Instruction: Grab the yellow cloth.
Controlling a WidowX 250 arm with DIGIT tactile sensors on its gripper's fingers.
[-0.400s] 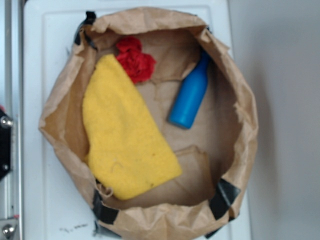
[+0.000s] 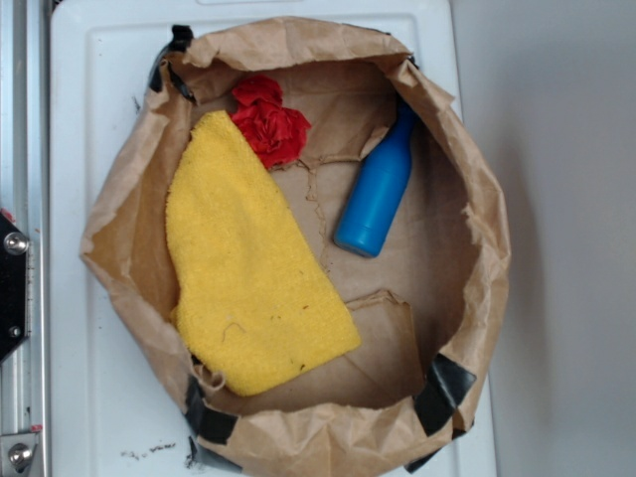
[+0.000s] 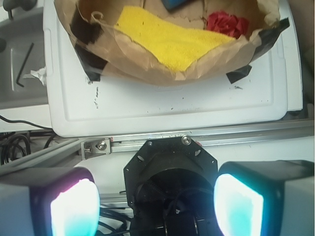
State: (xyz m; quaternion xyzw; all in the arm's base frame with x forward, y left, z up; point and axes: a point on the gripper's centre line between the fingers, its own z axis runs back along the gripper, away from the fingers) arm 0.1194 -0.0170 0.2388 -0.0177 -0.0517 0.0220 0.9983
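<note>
The yellow cloth [image 2: 248, 278] lies flat along the left side of the crumpled brown paper bag [image 2: 477, 179], reaching from the bag's back down to its front rim. In the wrist view the yellow cloth [image 3: 172, 42] shows at the top, inside the paper bag [image 3: 147, 73]. My gripper [image 3: 157, 211] is open, its two glowing pads [image 3: 74, 209] wide apart with nothing between them. It hangs over the robot's black base [image 3: 170, 167], well short of the bag. The exterior view does not show the gripper.
A red ruffled wad of fabric [image 2: 268, 124] sits at the cloth's far end and a blue bottle [image 2: 376, 194] lies to its right. The bag stands on a white board [image 2: 89, 378]. A metal rail [image 3: 197, 137] runs between the base and the board.
</note>
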